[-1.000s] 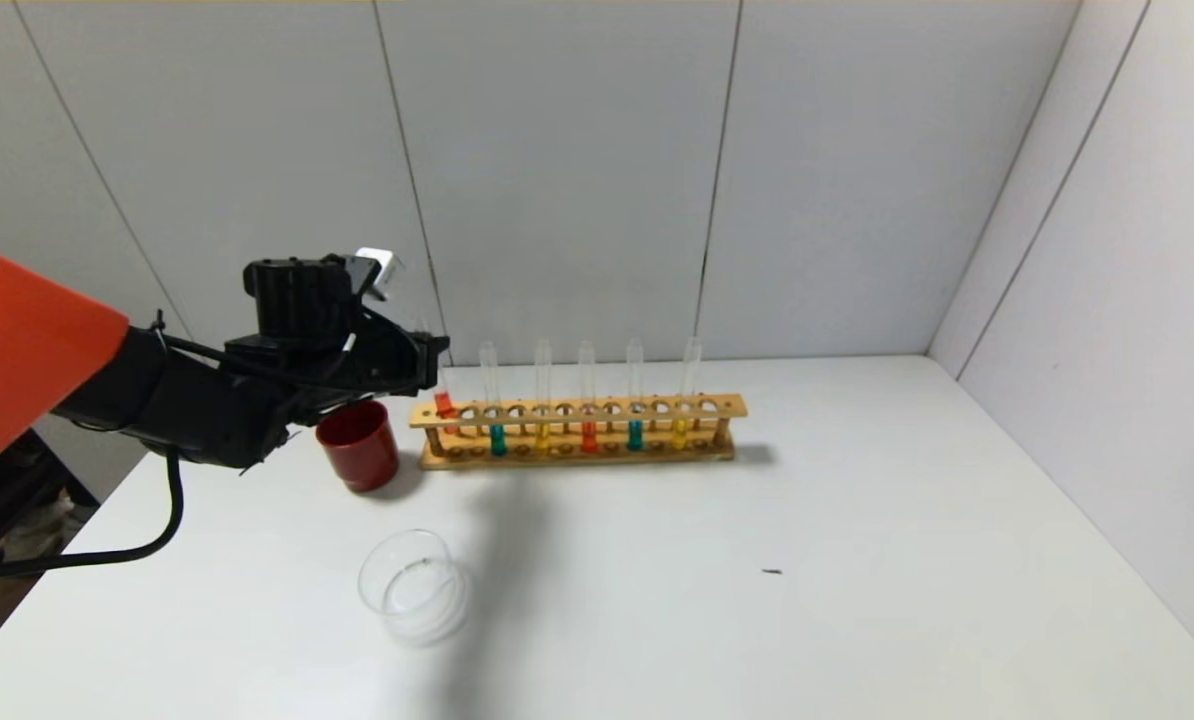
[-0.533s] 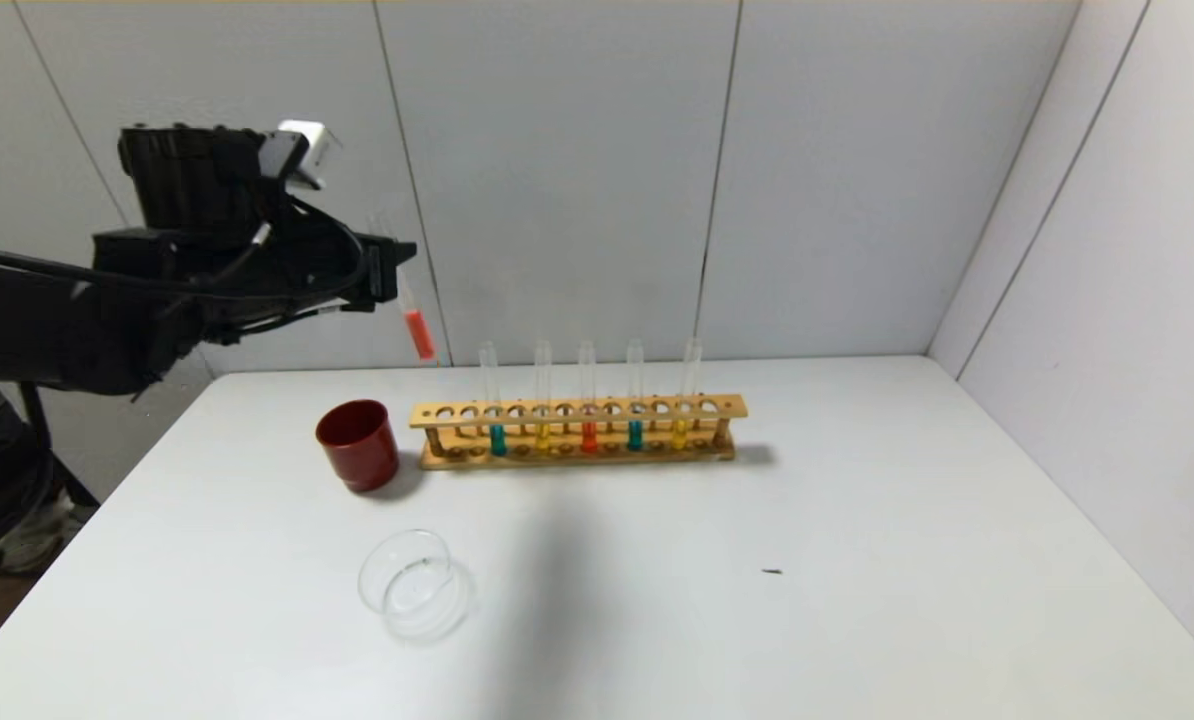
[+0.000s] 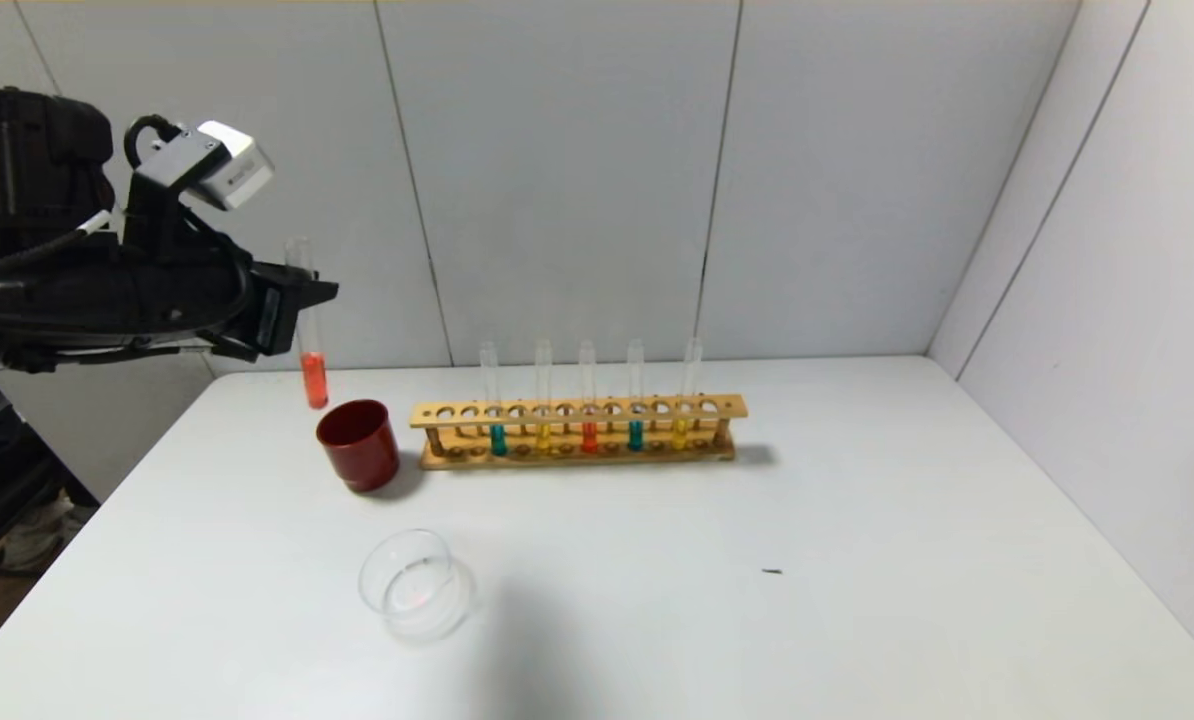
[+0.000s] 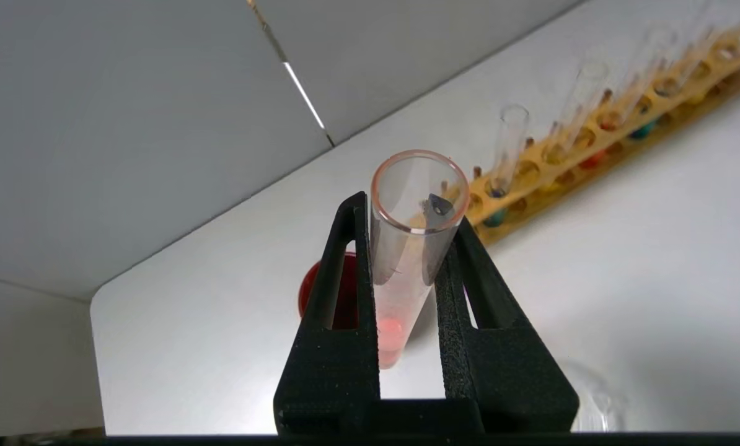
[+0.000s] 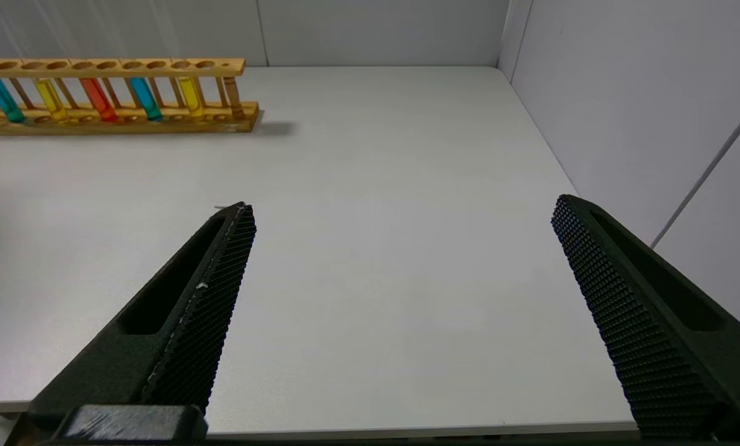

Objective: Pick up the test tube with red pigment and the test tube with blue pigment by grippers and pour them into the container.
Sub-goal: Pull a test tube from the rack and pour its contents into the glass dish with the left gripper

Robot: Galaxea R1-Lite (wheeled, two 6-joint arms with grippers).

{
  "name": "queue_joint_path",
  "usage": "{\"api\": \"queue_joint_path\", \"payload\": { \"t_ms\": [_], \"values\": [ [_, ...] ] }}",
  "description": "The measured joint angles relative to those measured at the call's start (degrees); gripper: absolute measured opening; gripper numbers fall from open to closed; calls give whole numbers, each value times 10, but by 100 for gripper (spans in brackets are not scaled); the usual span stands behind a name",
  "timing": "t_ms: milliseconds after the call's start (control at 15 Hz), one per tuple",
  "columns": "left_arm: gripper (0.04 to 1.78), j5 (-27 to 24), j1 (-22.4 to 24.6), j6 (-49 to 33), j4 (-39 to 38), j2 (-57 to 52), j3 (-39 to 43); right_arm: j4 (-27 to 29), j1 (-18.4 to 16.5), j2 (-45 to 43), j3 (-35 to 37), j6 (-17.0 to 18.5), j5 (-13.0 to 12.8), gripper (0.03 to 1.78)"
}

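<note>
My left gripper (image 3: 292, 300) is shut on the test tube with red pigment (image 3: 309, 340) and holds it upright in the air, high above the table, left of and in front of the red cup. In the left wrist view the black fingers (image 4: 345, 260) clamp the tube (image 4: 401, 272) below its open rim. Two test tubes with teal-blue pigment (image 3: 498, 438) (image 3: 635, 434) stand in the wooden rack (image 3: 577, 410). The clear glass container (image 3: 415, 583) sits on the table in front of the cup. My right gripper (image 5: 401, 214) is open and empty over the table's near right part; the head view does not show it.
A dark red cup (image 3: 358, 444) stands just left of the rack. The rack also holds a second red tube (image 3: 588, 436) and two yellow tubes (image 3: 542, 437). Grey walls close the back and right of the white table (image 3: 857, 560).
My left gripper has lifted the red tube out of the rack's left end, risen, and carried it leftward. The tube has gone from tilted to upright. The right arm has not moved.
</note>
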Motion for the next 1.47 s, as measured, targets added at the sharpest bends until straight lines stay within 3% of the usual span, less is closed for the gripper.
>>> {"api": "queue_joint_path", "payload": {
  "t_ms": [200,400,933,1267,1467],
  "values": [
    [32,-66,3,96,3,-19,36,0,0,0,0,0,0,175],
    [32,-77,2,240,12,-20,68,0,0,0,0,0,0,175],
    [32,-71,-21,366,-1,-10,133,0,0,0,0,0,0,175],
    [32,-52,-5,526,-139,9,197,0,0,0,0,0,0,175],
    [32,-52,-6,568,-204,16,236,0,0,0,0,0,0,175]
  ]
}}
